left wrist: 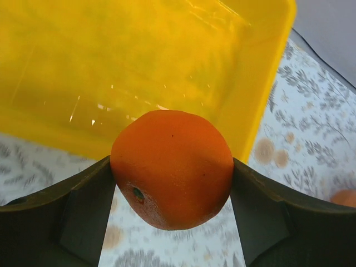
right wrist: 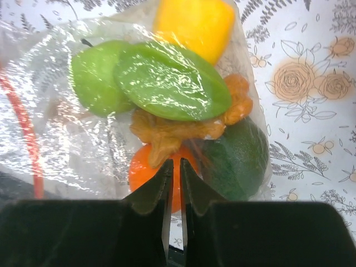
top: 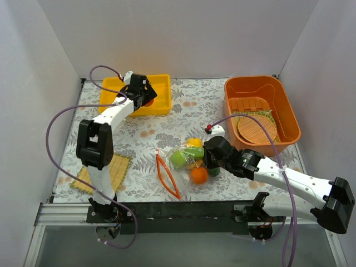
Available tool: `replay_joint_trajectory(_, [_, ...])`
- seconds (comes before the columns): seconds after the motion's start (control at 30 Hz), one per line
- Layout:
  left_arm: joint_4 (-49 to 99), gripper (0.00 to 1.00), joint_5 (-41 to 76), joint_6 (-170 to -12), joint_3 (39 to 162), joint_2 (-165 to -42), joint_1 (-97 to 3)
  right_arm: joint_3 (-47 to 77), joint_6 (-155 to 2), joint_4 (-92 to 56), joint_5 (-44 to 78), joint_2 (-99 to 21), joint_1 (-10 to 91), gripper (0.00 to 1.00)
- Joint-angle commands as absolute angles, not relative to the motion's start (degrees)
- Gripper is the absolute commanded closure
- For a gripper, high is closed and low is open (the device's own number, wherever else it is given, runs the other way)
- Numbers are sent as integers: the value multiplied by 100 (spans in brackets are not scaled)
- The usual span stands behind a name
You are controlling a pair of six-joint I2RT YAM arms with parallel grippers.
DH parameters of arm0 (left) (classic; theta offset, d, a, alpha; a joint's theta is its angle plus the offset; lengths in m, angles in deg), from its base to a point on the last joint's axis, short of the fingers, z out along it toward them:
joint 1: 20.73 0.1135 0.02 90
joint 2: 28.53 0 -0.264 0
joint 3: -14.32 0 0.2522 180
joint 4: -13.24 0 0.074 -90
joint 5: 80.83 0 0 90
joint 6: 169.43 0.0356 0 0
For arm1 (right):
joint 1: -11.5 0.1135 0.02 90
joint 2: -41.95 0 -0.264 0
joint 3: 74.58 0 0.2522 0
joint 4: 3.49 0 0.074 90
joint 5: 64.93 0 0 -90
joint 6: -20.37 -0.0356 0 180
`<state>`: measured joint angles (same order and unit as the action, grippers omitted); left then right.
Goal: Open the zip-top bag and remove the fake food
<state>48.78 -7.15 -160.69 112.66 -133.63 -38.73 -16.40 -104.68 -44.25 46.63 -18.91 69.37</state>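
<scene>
My left gripper (top: pixel 146 99) hangs over the yellow bin (top: pixel 161 79), its jaws closed on an orange ball (left wrist: pixel 172 167) that fills the gap between the fingers (left wrist: pixel 83 206). The clear zip-top bag (top: pixel 183 161) lies mid-table, its orange-red zip strip (top: pixel 167 177) at its left. Inside the bag (right wrist: pixel 61 139) lies more fake food: green pieces (right wrist: pixel 172 80), a yellow piece (right wrist: pixel 194 22), a tan-brown lump (right wrist: pixel 167 133), a dark green piece (right wrist: pixel 239 161) and an orange ball (right wrist: pixel 144 167). My right gripper (right wrist: pixel 174 167) is nearly closed above the bag's right side, holding nothing.
An orange bin (top: pixel 290 114) at the back right holds wooden slats and a round woven disc (top: pixel 257 129). A woven straw mat (top: pixel 121 169) lies beside the left arm's base. A floral cloth covers the table, with white walls on three sides.
</scene>
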Motion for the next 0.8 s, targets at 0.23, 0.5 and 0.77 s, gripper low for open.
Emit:
replay_joint_trajectory(0.23, [4221,70,55,-15466,12591,-15245,-3242,-1239,-10153,-4572,4572,-1641,6951,83])
replay_joint_trajectory(0.5, [3939,33,170,-15476,12001,-14701,-3242,-1160,-10074,-4476,4476,-1703,6951,67])
replay_joint_trajectory(0.77, [4238,2,240,-15309,12037,-13858,-3242,-915,-9872,-4554,4537,-1781,6951,48])
